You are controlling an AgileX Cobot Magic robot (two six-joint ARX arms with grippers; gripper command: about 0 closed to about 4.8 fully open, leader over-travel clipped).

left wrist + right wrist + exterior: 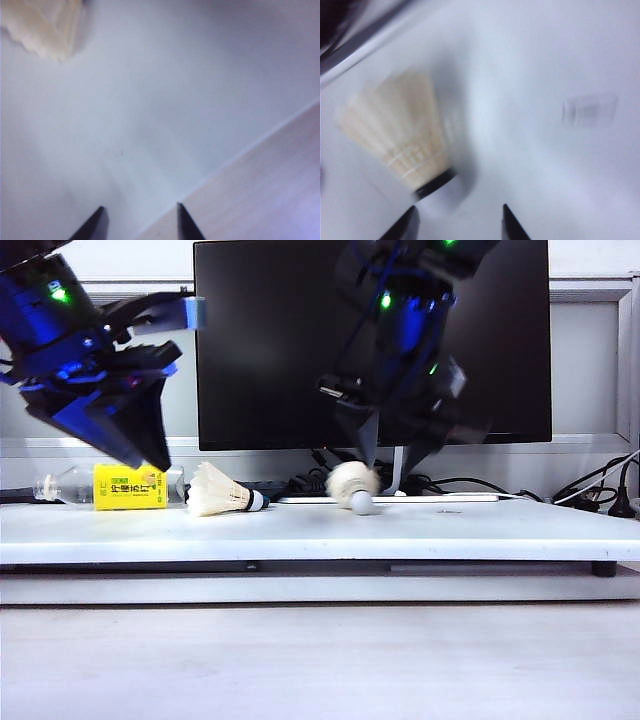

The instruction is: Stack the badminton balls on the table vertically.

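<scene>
Right gripper [385, 475] sits over the middle of the table [320, 530], fingers apart, with one shuttlecock [352, 485] directly under it — lying on its side, cork tip toward the exterior camera, skirt behind. In the right wrist view that shuttlecock [400, 135] lies just ahead of the fingertips [507, 222], cork near the gap, but neither finger is clamped on it; the frame is motion-blurred, so I can't tell if there's any contact at all. Other shuttlecock [222, 492] lies on its side toward the left of the board, cork pointing right, well apart from the first one. Left gripper [150, 455] hangs above and just left of it, fingers part open and empty; left wrist view shows only the two tips [180, 220], bare table and a bit of feather skirt [42, 25] in the corner — reads as parked, waiting its turn. Nothing stacked yet.
</scene>
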